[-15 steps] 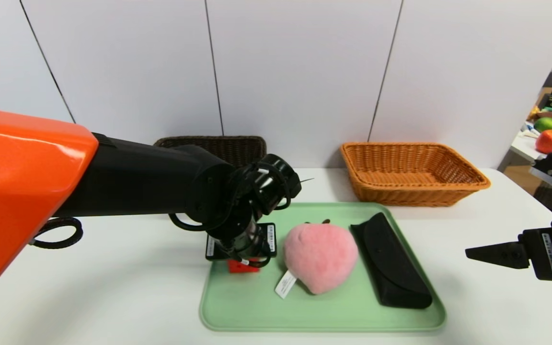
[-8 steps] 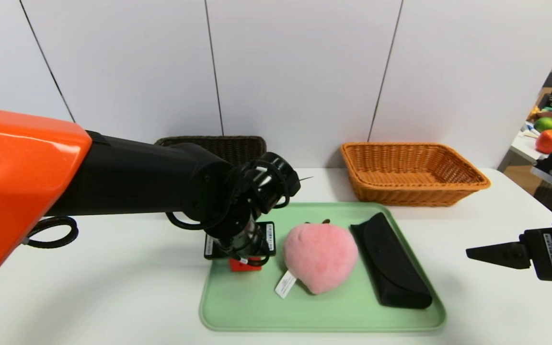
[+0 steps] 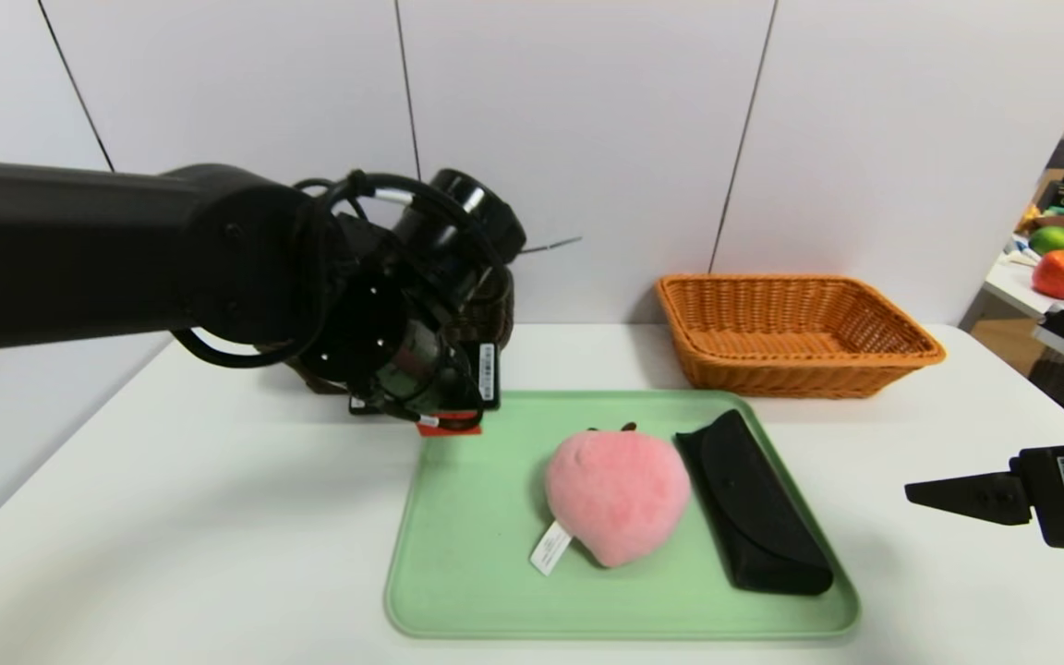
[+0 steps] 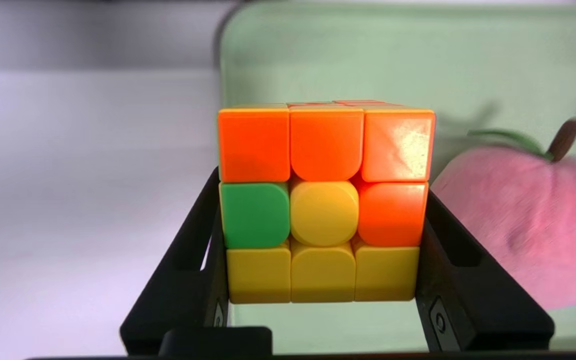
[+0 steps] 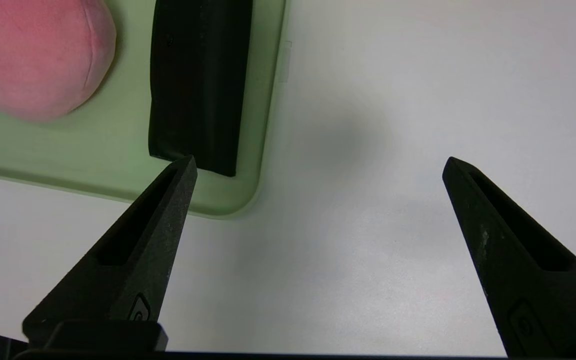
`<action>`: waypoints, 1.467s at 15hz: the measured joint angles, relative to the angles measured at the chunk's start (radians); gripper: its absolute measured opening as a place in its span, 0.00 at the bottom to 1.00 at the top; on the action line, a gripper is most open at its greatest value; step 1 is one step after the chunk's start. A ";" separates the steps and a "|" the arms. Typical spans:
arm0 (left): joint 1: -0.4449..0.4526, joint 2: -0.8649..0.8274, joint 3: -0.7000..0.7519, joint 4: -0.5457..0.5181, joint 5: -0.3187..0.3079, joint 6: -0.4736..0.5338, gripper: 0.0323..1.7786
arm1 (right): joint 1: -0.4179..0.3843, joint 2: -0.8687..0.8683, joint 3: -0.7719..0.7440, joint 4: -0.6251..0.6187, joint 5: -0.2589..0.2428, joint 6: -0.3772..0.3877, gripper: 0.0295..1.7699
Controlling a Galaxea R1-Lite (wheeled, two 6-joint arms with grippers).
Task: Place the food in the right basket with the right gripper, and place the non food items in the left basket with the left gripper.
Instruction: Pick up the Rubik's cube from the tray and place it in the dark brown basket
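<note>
My left gripper is shut on a puzzle cube with orange, yellow and green tiles, and holds it in the air over the far left corner of the green tray. The dark left basket sits just behind, mostly hidden by the arm. A pink plush peach and a black glasses case lie on the tray. The orange right basket stands at the back right and nothing shows inside it. My right gripper hangs open above the bare table, right of the tray.
White table all round the tray. A side table with fruit stands beyond the right edge. The wall rises close behind both baskets.
The left arm has risen and swung back and to the left, lifting the cube off the tray toward the dark basket. The right gripper has barely moved.
</note>
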 joint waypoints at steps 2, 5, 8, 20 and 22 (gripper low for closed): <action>0.032 -0.023 -0.059 0.000 -0.001 0.036 0.54 | 0.000 -0.003 0.007 0.000 -0.001 0.001 0.96; 0.098 -0.040 -0.162 -0.004 -0.003 0.128 0.54 | -0.001 -0.004 0.009 -0.001 -0.001 0.000 0.96; 0.169 -0.008 -0.264 -0.005 -0.010 0.220 0.54 | -0.001 -0.003 0.009 -0.001 0.000 0.001 0.96; 0.378 0.324 -0.352 -0.174 -0.089 0.323 0.54 | 0.000 0.001 0.031 -0.005 0.000 0.020 0.96; 0.383 0.364 -0.353 -0.200 -0.096 0.322 0.54 | 0.000 0.003 0.036 -0.006 0.000 0.021 0.96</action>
